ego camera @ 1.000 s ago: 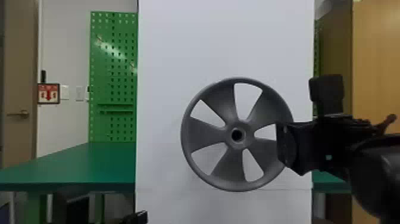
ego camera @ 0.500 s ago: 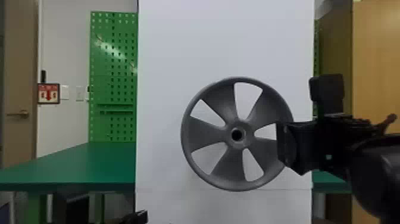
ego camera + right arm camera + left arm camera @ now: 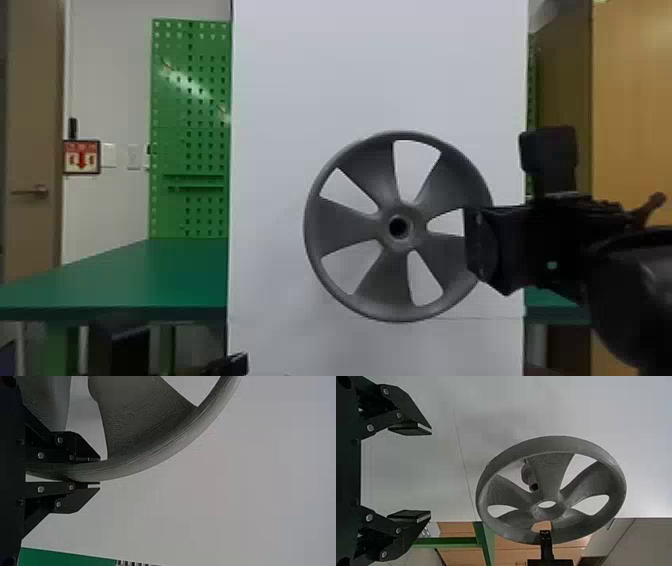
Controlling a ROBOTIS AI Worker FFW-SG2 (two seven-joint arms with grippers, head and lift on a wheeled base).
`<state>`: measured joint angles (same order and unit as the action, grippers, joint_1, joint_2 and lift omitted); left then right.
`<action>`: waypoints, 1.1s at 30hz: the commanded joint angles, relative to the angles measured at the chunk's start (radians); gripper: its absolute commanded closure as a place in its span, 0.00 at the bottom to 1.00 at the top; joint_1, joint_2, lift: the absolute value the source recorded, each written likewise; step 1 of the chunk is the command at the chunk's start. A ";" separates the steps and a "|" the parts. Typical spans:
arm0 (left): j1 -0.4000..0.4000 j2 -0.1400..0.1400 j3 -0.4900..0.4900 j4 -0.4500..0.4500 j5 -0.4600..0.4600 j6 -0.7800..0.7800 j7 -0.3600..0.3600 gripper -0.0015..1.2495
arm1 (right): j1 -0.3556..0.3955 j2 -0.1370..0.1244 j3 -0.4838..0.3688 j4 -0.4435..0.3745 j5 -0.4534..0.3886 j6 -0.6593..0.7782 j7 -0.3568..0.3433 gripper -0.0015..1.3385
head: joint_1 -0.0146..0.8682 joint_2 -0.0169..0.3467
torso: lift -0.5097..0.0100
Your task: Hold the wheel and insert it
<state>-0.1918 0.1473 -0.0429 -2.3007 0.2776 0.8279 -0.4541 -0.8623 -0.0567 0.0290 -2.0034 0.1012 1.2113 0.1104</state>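
Right gripper (image 3: 474, 245) closed down on the rim of the grey five-spoke plastic wheel (image 3: 345, 225), one finger on each side, wheel upright in front of the tall white panel (image 3: 350, 75). Left gripper (image 3: 234, 364) low in head view, fingers wide apart, nothing between them. Left wrist view: grey cylindrical stub (image 3: 529, 475) visible through a spoke gap, outside the hub hole.
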 commanded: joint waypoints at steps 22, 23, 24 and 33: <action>-0.002 0.000 -0.005 0.003 -0.002 -0.003 0.000 0.40 | -0.020 -0.005 -0.011 0.132 -0.018 -0.113 -0.002 0.85 | 0.02 0.06 | 0.02; -0.002 0.000 -0.005 0.003 -0.002 -0.003 0.000 0.40 | -0.020 -0.005 -0.014 0.137 -0.020 -0.118 -0.002 0.85 | 0.02 0.06 | 0.02; -0.003 0.000 -0.005 0.003 -0.002 -0.003 0.000 0.40 | -0.021 -0.005 -0.015 0.143 -0.020 -0.122 -0.002 0.85 | 0.02 0.06 | 0.02; -0.003 0.000 -0.008 0.004 -0.002 -0.006 0.000 0.40 | -0.035 -0.005 -0.020 0.190 -0.023 -0.157 -0.002 0.85 | 0.02 0.06 | 0.02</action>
<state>-0.1948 0.1473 -0.0492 -2.2969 0.2761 0.8230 -0.4541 -0.8914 -0.0615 0.0105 -1.8354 0.0790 1.0674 0.1088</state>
